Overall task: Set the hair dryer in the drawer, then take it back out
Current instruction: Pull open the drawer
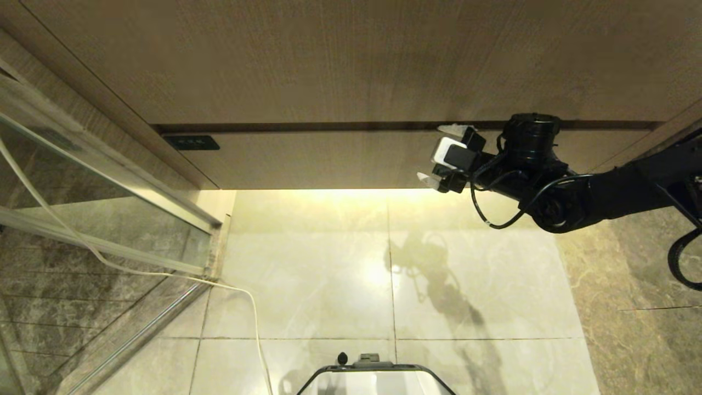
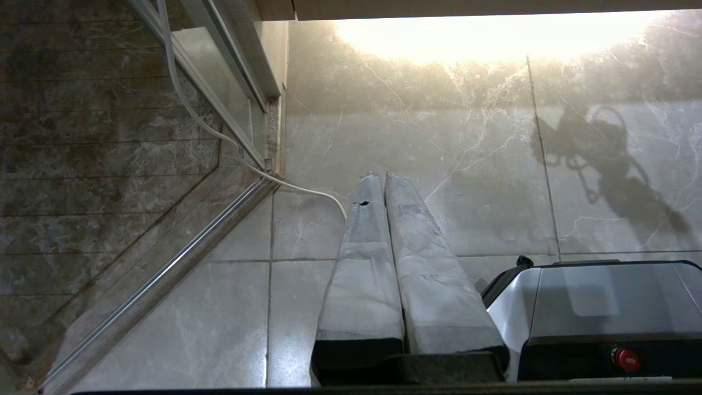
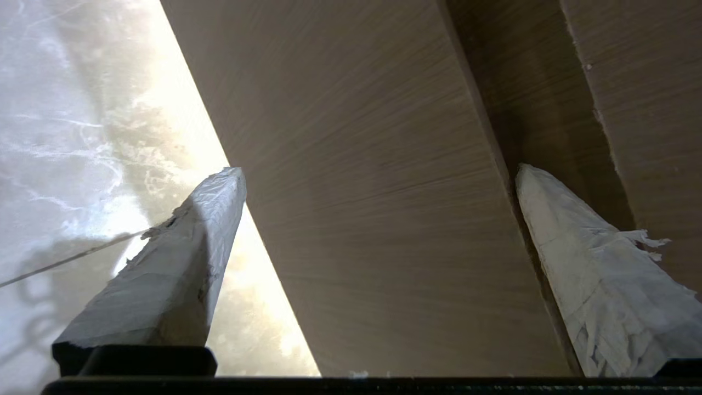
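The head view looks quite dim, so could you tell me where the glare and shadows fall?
Head view: glare on the floor under the drawer, the right pincer's arm shadow beside it. Left wrist view: glare washes the floor's far edge, same shadow visible.

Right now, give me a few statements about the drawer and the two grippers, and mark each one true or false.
1. The drawer is shut, its front flush under the taller wood panel. True.
2. The right gripper is clamped shut on the drawer front. False: its fingers stand wide apart, spanning the front from top edge to bottom edge without gripping it.
3. The hair dryer lies on the floor tiles. False: no hair dryer shows in any view; only a white cable runs across the floor.
4. The left gripper is shut and points down at the floor, away from the drawer. True.
5. The left gripper holds the white cable. False: it holds nothing.
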